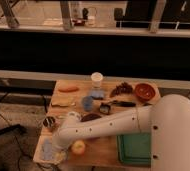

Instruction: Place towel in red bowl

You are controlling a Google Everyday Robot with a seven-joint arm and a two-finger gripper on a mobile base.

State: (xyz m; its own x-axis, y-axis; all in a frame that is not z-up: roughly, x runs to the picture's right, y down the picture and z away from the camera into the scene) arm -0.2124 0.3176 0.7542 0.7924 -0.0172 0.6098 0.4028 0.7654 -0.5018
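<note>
The towel [48,150], a pale blue-grey cloth, lies flat at the near left corner of the wooden table [103,150]. My gripper [57,148] is down at the towel's right part, at the end of the white arm that reaches in from the right. The wrist hides where it meets the cloth. The red bowl [145,91] stands far off at the back right of the table, with nothing showing in it.
A purple bowl [91,117] is partly hidden behind my arm. A round yellowish fruit [78,146] sits just right of the gripper, and a green tray [135,147] lies near right. A white cup [96,78], a blue folded piece [96,93], yellow and orange pieces and a can [49,121] are spread over the table.
</note>
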